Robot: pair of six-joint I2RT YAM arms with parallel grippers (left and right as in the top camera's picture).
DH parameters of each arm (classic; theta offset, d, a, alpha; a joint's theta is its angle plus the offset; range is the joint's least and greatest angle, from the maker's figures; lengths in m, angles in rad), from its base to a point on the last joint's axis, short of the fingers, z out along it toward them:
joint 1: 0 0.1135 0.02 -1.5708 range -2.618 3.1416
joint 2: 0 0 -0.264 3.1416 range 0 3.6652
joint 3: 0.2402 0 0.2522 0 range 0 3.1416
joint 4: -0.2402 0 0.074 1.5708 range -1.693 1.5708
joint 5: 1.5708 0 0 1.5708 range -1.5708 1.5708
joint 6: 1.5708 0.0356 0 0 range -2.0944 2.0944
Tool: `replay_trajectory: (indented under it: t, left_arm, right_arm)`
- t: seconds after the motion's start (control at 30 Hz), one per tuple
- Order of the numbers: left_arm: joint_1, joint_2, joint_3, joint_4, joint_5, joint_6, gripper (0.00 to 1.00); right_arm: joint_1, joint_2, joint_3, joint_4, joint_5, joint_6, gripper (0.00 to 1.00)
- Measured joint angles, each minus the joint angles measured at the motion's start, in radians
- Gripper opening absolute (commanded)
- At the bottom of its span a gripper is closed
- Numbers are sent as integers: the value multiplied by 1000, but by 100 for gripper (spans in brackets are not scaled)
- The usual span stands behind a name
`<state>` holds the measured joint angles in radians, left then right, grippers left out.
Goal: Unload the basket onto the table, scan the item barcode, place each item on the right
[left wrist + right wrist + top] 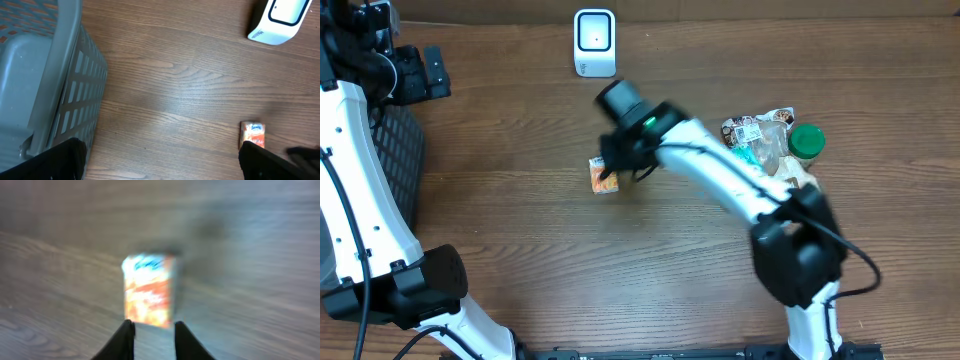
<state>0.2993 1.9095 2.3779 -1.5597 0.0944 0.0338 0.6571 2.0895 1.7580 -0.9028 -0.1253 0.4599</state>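
Observation:
A small orange and blue carton (603,178) lies on the wooden table, left of centre. My right gripper (620,158) hovers right at it. In the right wrist view the carton (149,290) sits blurred just beyond the fingertips, and my right gripper (154,326) is slightly open with bare table showing between the jaws, which hold nothing. The white barcode scanner (594,42) stands at the table's far edge. My left gripper (160,162) is wide open over bare wood, with the carton (252,135) near its right finger and the scanner (280,17) at the view's top right.
A grey slatted basket (405,150) stands at the table's left side, also filling the left of the left wrist view (40,75). A heap of other goods (760,135), including a green-lidded jar (807,142), lies at the right.

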Motion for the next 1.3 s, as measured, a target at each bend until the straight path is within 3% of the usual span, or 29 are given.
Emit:
replay_trajectory:
  t: [0.07,0.1,0.37,0.93,1.2,1.3]
  left_arm:
    - [0,0,0,0,0,0,100]
    - [0,0,0,0,0,0,99]
    - [0,0,0,0,0,0,100]
    - [0,0,0,0,0,0,100]
    - [0,0,0,0,0,0,99]
    - [0,0,0,0,0,0,100]
  right_arm:
    - [-46,-9,2,2,-37,-35,44]
    - [-63,-8,2,4,-63,-64,45]
    - [-53,64,-33,38,-219,-207,42]
    - [-41,187,-36,80,-237,-244,34]
    - [-28,198,-36,116,-259,-176,4]
    - [-29,198,-36,112,-266,-156,4]
